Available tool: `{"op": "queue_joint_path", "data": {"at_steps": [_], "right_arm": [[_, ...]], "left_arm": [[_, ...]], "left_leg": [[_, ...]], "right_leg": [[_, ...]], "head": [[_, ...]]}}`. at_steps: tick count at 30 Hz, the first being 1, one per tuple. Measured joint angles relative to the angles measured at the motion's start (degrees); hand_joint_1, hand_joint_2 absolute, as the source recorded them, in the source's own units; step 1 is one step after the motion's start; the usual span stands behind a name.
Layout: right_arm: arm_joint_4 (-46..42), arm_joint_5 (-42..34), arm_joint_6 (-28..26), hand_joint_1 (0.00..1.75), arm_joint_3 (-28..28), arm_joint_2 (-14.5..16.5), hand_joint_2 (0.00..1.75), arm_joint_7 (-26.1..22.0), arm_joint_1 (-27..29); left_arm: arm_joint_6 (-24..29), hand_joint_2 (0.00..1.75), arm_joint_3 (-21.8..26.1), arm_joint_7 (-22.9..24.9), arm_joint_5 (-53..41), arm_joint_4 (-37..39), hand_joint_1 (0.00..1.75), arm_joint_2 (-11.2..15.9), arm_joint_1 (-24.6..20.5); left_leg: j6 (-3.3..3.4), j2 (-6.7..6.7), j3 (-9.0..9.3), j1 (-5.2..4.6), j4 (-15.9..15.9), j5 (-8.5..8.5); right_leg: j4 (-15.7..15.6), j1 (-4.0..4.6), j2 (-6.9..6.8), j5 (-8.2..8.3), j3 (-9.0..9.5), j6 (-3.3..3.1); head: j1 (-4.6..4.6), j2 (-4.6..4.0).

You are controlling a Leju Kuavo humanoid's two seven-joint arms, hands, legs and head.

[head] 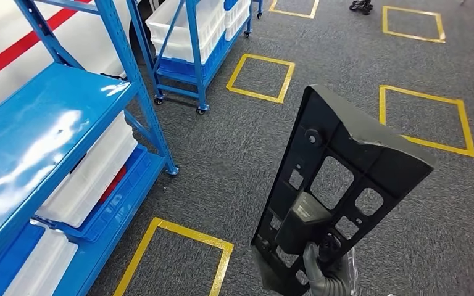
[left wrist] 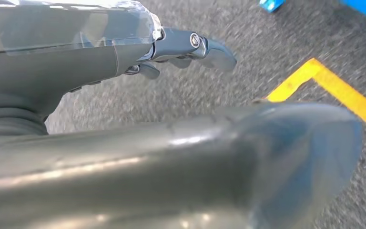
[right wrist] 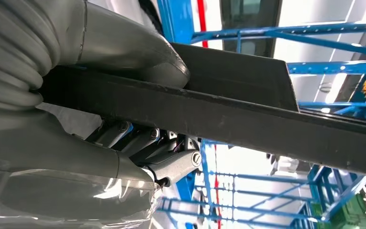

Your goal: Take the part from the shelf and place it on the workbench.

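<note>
Grey carpet floor (head: 234, 154) with yellow taped squares (head: 260, 76) takes up most of the head view. A blue shelf rack (head: 43, 135) stands on the left, white bins (head: 89, 176) stacked on its lower level with a blue tray beneath them; a second blue rack on wheels (head: 188, 43) stands further back, also loaded with white bins. The part (head: 339, 185) — a long black plastic panel with cut-out windows and ribs — is held up in the air over the floor, right of centre, well apart from both racks, its wide end tilted up and away. The right hand (head: 327, 274) grips it at the near, lower end, at the bottom edge of the head view. In the right wrist view the grey thumb (right wrist: 138, 50) presses on one face of the part's edge (right wrist: 248, 119) and the darker fingers (right wrist: 167, 164) curl against the opposite face, so the panel is pinched between them. The left hand (left wrist: 124, 52) hangs over the carpet near a yellow tape line (left wrist: 333, 90), holding nothing — its fingers (left wrist: 205, 47) are extended and apart from the thumb (left wrist: 195, 167), which is blurred in the foreground.
</note>
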Motion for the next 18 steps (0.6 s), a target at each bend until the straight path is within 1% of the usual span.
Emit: {"op": "queue_joint_path", "data": {"at_steps": [1, 2, 3, 4, 5, 6, 7, 8, 9, 10, 11, 12, 13, 14, 15, 16, 17, 18], "right_arm": [[0.2, 0.0, 0.1, 1.75, 0.0, 0.0, 1.75, 0.0, -0.2], [0.4, 0.1, 0.2, 1.75, 0.1, 0.0, 1.75, 0.0, -0.5], [0.7, 0.1, 0.4, 1.75, 0.3, 0.1, 1.75, 0.0, -0.8], [1.0, 0.1, 0.5, 1.75, 0.4, 0.1, 1.75, 0.0, -1.0], [1.4, 0.1, 0.6, 1.75, 0.5, 0.1, 1.75, 0.0, -1.1], [1.7, 0.0, 0.7, 1.75, 0.6, 0.1, 1.75, 0.0, -1.1], [2.0, -0.1, 0.8, 1.75, 0.6, 0.1, 1.75, 0.0, -1.3], [2.3, -0.1, 0.8, 1.75, 0.7, 0.1, 1.75, 0.0, -1.5], [2.5, -0.1, 0.9, 1.75, 0.8, 0.1, 1.75, 0.0, -1.8], [2.7, -0.1, 0.9, 1.75, 0.9, 0.1, 1.75, 0.0, -2.2], [2.8, -0.1, 0.9, 1.75, 0.9, 0.2, 1.75, 0.0, -2.4], [3.0, -0.1, 0.9, 1.75, 0.9, 0.2, 1.75, 0.0, -2.6], [3.1, -0.1, 0.8, 1.75, 0.9, 0.3, 1.75, 0.0, -2.7], [3.1, -0.1, 0.7, 1.75, 0.9, 0.3, 1.75, 0.0, -2.7], [3.2, -0.1, 0.6, 1.75, 1.0, 0.3, 1.75, 0.0, -2.8], [3.2, -0.2, 0.4, 1.75, 1.0, 0.4, 1.75, 0.0, -2.9], [3.2, -0.2, 0.3, 1.75, 1.0, 0.5, 1.75, 0.0, -3.0], [3.2, -0.3, 0.1, 1.75, 1.0, 0.5, 1.75, 0.0, -3.0]], "left_arm": [[0.5, 0.00, 0.0, 0.1, -0.1, 0.0, 0.00, -0.1, 0.0], [1.1, 0.00, 0.0, 0.2, -0.2, 0.0, 0.00, -0.2, 0.0], [1.6, 0.00, 0.0, 0.4, -0.3, 0.0, 0.00, -0.3, 0.1], [2.0, 0.00, 0.0, 0.5, -0.3, 0.0, 0.00, -0.4, 0.2], [2.5, 0.00, 0.0, 0.6, -0.4, 0.0, 0.00, -0.5, 0.2], [2.8, 0.00, 0.0, 0.7, -0.5, 0.0, 0.00, -0.7, 0.2], [3.2, 0.00, 0.0, 0.8, -0.6, 0.0, 0.00, -0.9, 0.1], [3.4, 0.00, 0.0, 0.9, -0.7, 0.0, 0.00, -1.0, 0.0], [3.6, 0.00, 0.0, 1.0, -0.8, 0.0, 0.00, -1.2, 0.0], [3.8, 0.00, 0.0, 1.0, -0.9, 0.0, 0.00, -1.3, 0.0], [3.9, 0.00, 0.0, 1.1, -1.0, 0.0, 0.00, -1.3, -0.1], [3.9, 0.00, 0.0, 1.1, -1.0, 0.0, 0.00, -1.4, -0.1], [3.8, 0.00, -0.1, 1.1, -1.0, 0.0, 0.00, -1.5, -0.2], [3.7, 0.00, -0.1, 1.1, -1.0, 0.0, 0.00, -1.5, -0.3], [3.6, 0.00, -0.1, 1.0, -1.1, 0.0, 0.00, -1.6, -0.3], [3.4, 0.00, -0.1, 0.9, -1.1, 0.0, 0.00, -1.6, -0.3], [3.0, 0.00, -0.1, 0.6, -1.0, 0.0, 0.00, -1.6, -0.2], [2.3, 0.00, -0.1, 0.1, -1.0, 0.0, 0.00, -1.6, 0.0]], "left_leg": [[0.34, 1.01, -0.03, 0.02, -0.3, 0.28], [0.53, 1.99, -0.13, -0.21, -0.4, 0.37], [0.67, 3.00, -0.30, -0.37, -0.3, 0.38], [0.69, 4.04, -0.47, -0.51, -0.3, 0.36], [0.71, 5.01, -0.59, -0.60, -0.2, 0.33], [0.69, 5.93, -0.66, -0.63, -0.1, 0.30], [0.62, 6.75, -0.67, -0.64, -0.1, 0.25], [0.46, 7.49, -0.64, -0.68, 0.0, 0.15], [0.21, 8.14, -0.62, -0.82, 0.2, -0.02], [-0.06, 8.65, -0.58, -0.95, 0.4, -0.16], [-0.36, 9.13, -0.53, -1.07, 0.5, -0.26], [-0.65, 9.59, -0.46, -1.14, 0.5, -0.30], [-0.96, 10.00, -0.31, -1.10, 0.5, -0.35], [-1.33, 9.65, -0.28, -0.98, 0.7, -0.66], [-1.67, 8.53, -0.59, -0.84, 1.6, -1.46], [-1.99, 6.98, -1.45, -0.69, 3.7, -2.89], [-2.20, 5.25, -2.92, -0.54, 7.0, -4.73], [-2.31, 4.20, -4.80, -0.49, 11.0, -6.63]], "right_leg": [[2.3, 0.17, -2.05, -1.50, -1.13, 0.07], [5.6, 0.28, -4.25, -3.51, -2.71, 0.10], [9.4, 0.30, -5.52, -5.48, -4.43, 0.20], [12.6, 0.25, -6.11, -6.80, -5.76, 0.31], [14.1, 0.22, -6.40, -7.11, -6.16, 0.38], [13.3, 0.20, -6.64, -6.37, -5.36, 0.41], [10.4, 0.21, -7.08, -4.88, -3.43, 0.38], [6.1, 0.29, -8.29, -3.48, -0.87, 0.25], [2.4, 0.47, -9.43, -2.40, 1.32, -0.02], [-0.2, 0.65, -10.22, -1.84, 2.76, -0.35], [-1.4, 0.85, -10.66, -1.77, 3.35, -0.72], [-1.4, 1.05, -10.15, -1.68, 3.26, -1.06], [-1.6, 1.04, -9.47, -1.55, 3.20, -1.40], [-1.7, 0.98, -8.90, -1.38, 3.21, -1.73], [-2.0, 0.87, -8.29, -1.18, 3.21, -2.07], [-2.1, 0.70, -7.66, -0.96, 3.22, -2.40], [-2.2, 0.66, -7.04, -0.82, 3.14, -2.63], [-2.2, 0.69, -6.34, -0.72, 3.02, -2.79]], "head": [[0.02, 0.00], [0.03, 0.00], [0.04, 0.00], [0.04, 0.00], [0.03, 0.00], [0.03, 0.00], [0.03, 0.00], [0.03, 0.00], [0.03, 0.00], [0.03, 0.00], [0.03, 0.00], [0.03, 0.00], [0.03, 0.00], [0.03, 0.00], [0.03, 0.00], [0.03, 0.00], [0.03, 0.00], [0.03, 0.00]]}}
